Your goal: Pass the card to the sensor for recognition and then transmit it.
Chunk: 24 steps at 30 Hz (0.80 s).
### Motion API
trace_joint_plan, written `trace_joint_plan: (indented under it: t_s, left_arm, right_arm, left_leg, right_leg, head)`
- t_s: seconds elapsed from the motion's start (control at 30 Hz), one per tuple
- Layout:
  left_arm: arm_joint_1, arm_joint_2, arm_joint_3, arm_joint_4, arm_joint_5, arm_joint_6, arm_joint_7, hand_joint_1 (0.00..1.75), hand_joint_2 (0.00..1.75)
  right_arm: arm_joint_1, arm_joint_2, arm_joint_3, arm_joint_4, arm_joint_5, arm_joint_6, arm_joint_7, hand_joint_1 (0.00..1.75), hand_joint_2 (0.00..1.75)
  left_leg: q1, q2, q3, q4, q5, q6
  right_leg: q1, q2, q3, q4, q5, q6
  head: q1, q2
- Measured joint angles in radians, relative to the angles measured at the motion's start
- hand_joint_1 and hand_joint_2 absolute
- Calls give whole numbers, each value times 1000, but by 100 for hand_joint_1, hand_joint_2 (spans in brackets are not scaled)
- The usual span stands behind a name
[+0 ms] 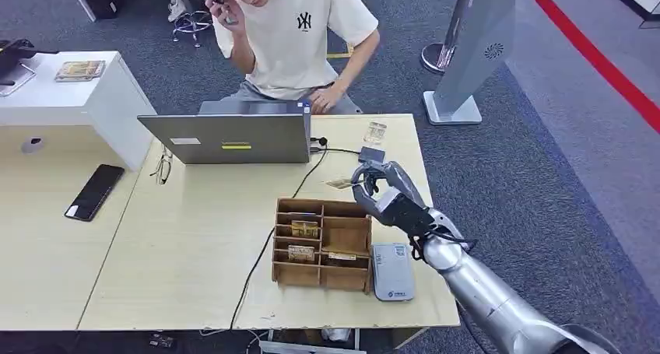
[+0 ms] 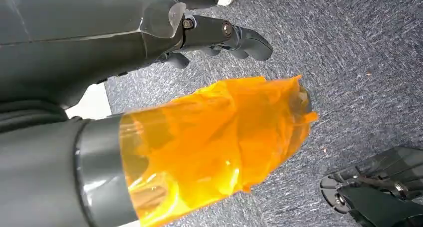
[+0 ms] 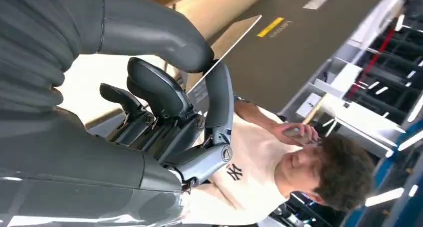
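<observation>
Right hand (image 1: 379, 184): raised above the far right part of the table (image 1: 187, 237), past the wooden card organizer (image 1: 321, 243). It pinches a card (image 3: 224, 50) between thumb and a finger, and the other fingers are loosely curled.
Card location: up in the right hand, in the air, not over the card reader (image 1: 391, 271). The reader sits on the table just beside the organizer, at the near right edge, closer to the robot than the hand is.
Card orientation: in the right wrist view it's seen nearly edge-on, a thin pale line. Its long axis runs away from the fingers toward the laptop (image 1: 230, 136) and the person (image 1: 292, 35) behind it. The free end pointing that way looks tilted, not flat to the table.
Risk 1: the grip looks like it's only on one end of the card, so a quick wrist turn could honestly let it pivot or slip out.
Risk 2: if the card reaches the reader tilted like this, the read may fail. Pretty sure it needs to come down flat.
Risk 3: bringing the hand back toward the reader means passing over the organizer's wall, so a low path could clip it.
Left hand (image 2: 149, 42): hangs over the carpet, holding nothing, fingers curled in, thumb wrapped in orange tape.
</observation>
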State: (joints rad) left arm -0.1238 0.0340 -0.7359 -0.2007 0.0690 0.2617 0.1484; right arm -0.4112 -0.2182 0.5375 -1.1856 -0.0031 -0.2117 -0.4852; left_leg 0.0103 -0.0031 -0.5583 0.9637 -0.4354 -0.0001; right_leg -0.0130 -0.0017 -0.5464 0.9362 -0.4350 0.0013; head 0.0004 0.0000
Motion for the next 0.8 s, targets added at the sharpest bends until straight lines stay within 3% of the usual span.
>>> trace_joint_plan:
  t_s: [0.8]
  left_arm:
    - [-4,0,0,0,-35,-13,0,0,0]
  right_arm:
    - [-46,50,-6,-31,-44,84,-71,175,175]
  left_leg:
    - [0,0,0,0,0,0]
  right_leg:
    - [0,0,0,0,0,0]
  head:
    - [0,0]
